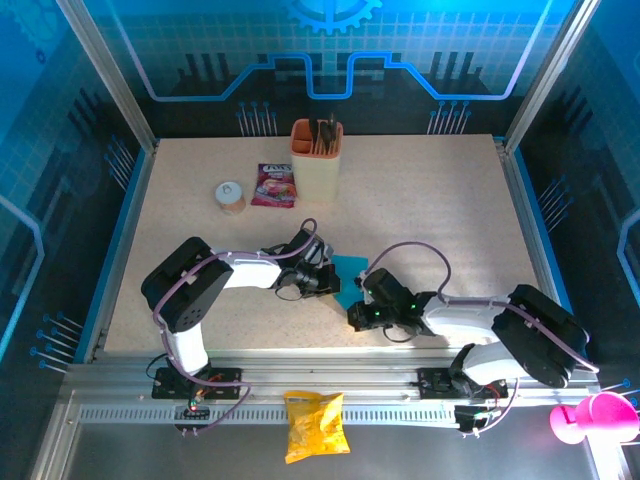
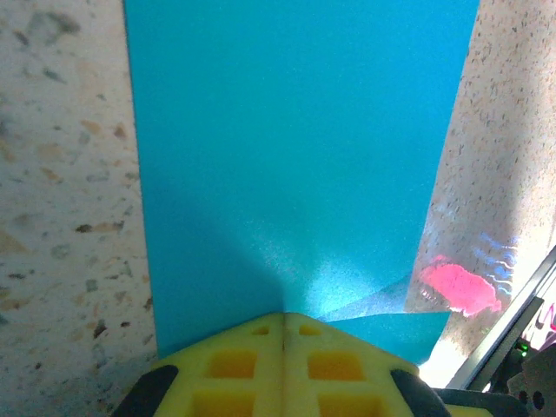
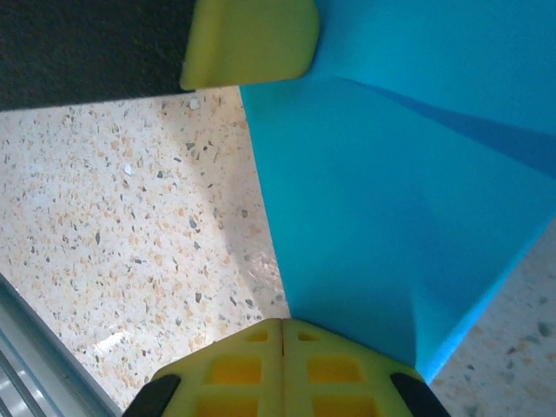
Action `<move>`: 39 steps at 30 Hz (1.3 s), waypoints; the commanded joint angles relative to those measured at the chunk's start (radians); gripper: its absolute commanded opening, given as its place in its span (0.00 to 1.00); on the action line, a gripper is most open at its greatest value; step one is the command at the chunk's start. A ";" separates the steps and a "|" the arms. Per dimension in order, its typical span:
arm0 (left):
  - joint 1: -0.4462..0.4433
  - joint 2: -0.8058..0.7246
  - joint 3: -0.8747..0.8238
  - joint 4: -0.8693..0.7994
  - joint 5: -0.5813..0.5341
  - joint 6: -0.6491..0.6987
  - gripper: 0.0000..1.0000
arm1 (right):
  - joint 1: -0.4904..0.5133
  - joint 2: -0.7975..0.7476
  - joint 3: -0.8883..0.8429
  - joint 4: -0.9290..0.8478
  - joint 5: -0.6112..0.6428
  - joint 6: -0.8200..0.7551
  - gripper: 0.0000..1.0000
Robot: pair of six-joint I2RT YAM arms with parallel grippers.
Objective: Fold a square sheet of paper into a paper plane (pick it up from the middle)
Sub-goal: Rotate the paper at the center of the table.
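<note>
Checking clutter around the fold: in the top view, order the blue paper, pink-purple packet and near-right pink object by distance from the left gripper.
1. blue paper, pinched in the left gripper.
2. pink-purple packet, far side, leftward.
3. pink object, beyond the table's near-right corner.

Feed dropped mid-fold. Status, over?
Left gripper shut on paper. Right gripper shut on it too. Paper creased, held between them. Cup and packet far back, not in the way.

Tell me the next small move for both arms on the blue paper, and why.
Probably lift both grippers together a little. The left gripper and right gripper are both shut, apparently pinching opposite sides of the blue paper, which lies low on the table.
</note>
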 commanded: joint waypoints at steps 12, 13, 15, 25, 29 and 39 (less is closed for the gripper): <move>0.017 -0.008 -0.110 -0.129 -0.232 -0.159 0.00 | -0.017 -0.046 -0.150 -0.113 0.040 0.170 0.02; 0.017 -0.020 -0.120 -0.133 -0.245 -0.173 0.00 | -0.017 -0.038 -0.150 -0.110 0.038 0.171 0.02; 0.019 -0.038 -0.134 -0.146 -0.273 -0.196 0.00 | -0.016 -0.025 -0.149 -0.107 0.038 0.175 0.01; 0.059 -0.061 -0.186 -0.152 -0.334 -0.261 0.00 | -0.026 -0.110 -0.148 -0.237 0.077 0.199 0.01; 0.063 -0.061 -0.204 -0.149 -0.360 -0.295 0.00 | -0.056 -0.184 -0.137 -0.342 0.099 0.198 0.01; 0.062 -0.107 -0.268 -0.119 -0.386 -0.422 0.00 | -0.100 -0.392 -0.033 -0.427 0.053 0.156 0.03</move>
